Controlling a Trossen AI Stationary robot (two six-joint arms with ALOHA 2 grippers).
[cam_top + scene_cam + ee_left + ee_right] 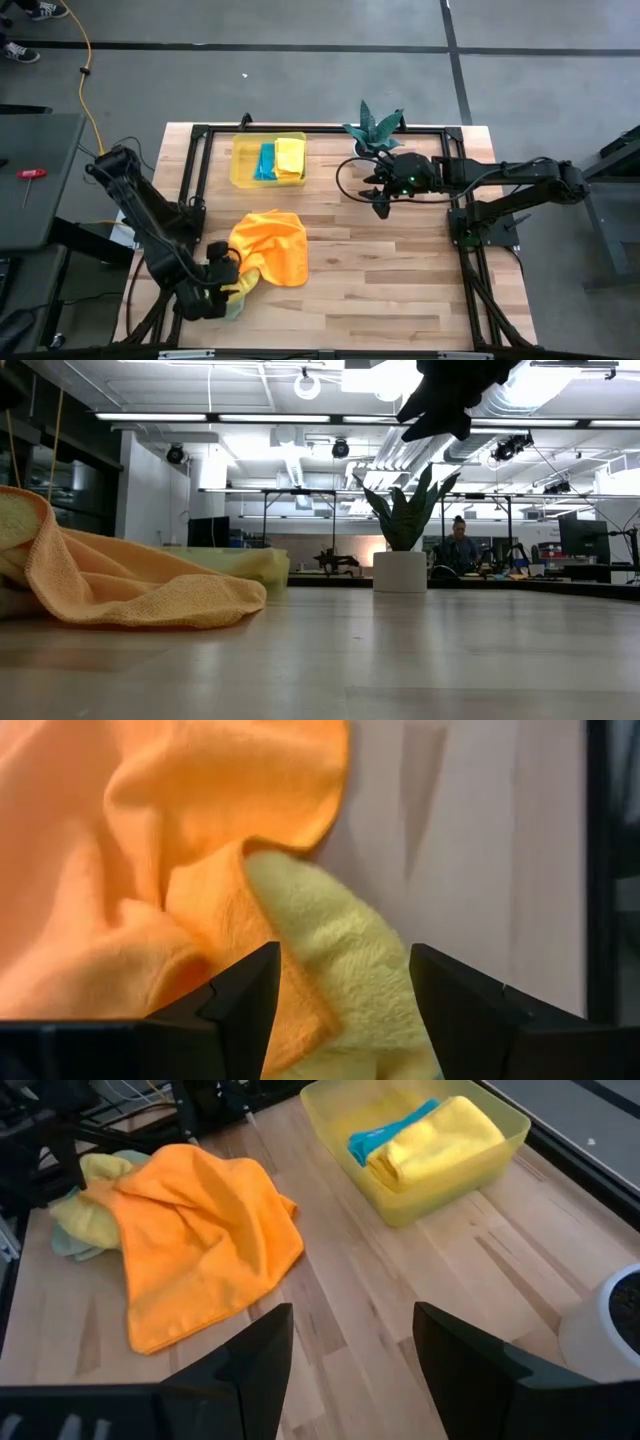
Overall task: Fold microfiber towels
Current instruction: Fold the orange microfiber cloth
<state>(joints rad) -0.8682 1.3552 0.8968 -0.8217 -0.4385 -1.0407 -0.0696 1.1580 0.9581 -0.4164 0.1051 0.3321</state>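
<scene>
A crumpled orange towel point(272, 245) point(200, 1230) lies on the wooden table, near the front left. Its edge point(215, 880) overlaps a bunched yellow towel point(325, 925) point(85, 1210). A bit of light green cloth point(65, 1245) shows beneath them. My left gripper point(228, 272) point(345, 955) is open just above this pile, its fingers on either side of the yellow towel's fold. My right gripper point(380, 203) point(350, 1320) hangs open above the table's far right part, holding nothing.
A translucent yellow bin point(240, 165) point(430, 1205) at the far left holds a blue towel point(265, 160) and a yellow towel point(290, 158). A potted plant point(375, 128) point(405, 520) stands right of it. Bare wood lies in the middle and at the near right.
</scene>
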